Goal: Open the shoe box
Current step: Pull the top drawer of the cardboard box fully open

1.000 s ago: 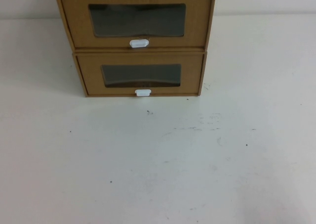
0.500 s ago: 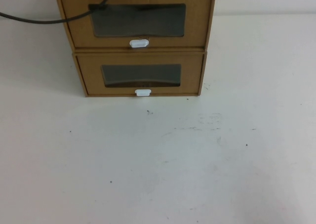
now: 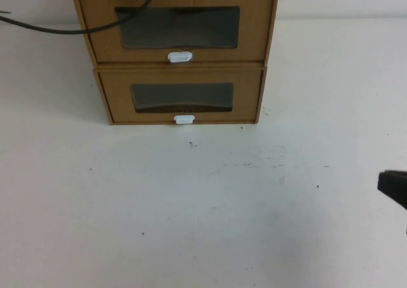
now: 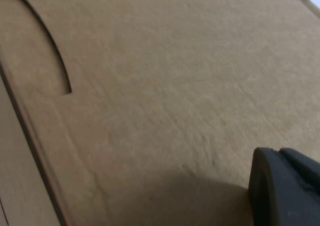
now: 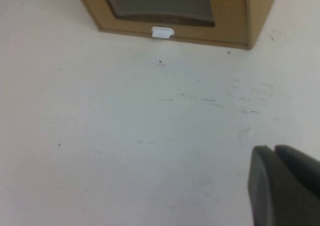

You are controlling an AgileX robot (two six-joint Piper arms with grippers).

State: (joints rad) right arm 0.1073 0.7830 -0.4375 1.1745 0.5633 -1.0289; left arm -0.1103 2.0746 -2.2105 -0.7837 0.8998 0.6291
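Upper shoe box (image 3: 254,30) sat stacked on lower shoe box (image 3: 248,102), both shut.
Their dark windows hid any contents. The right gripper (image 5: 276,156), jaws together, hung well in front of the boxes; the left gripper (image 4: 277,158) was close against box cardboard, state untellable.

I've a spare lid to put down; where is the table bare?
Widest bare patch: the table in front of the lower shoe box, from its white tab toward the robot. So is the strip to its right. Crowded: the right edge, where the shut right claw sits; the far left, crossed by a black cable; the cardboard, close under the left claw.
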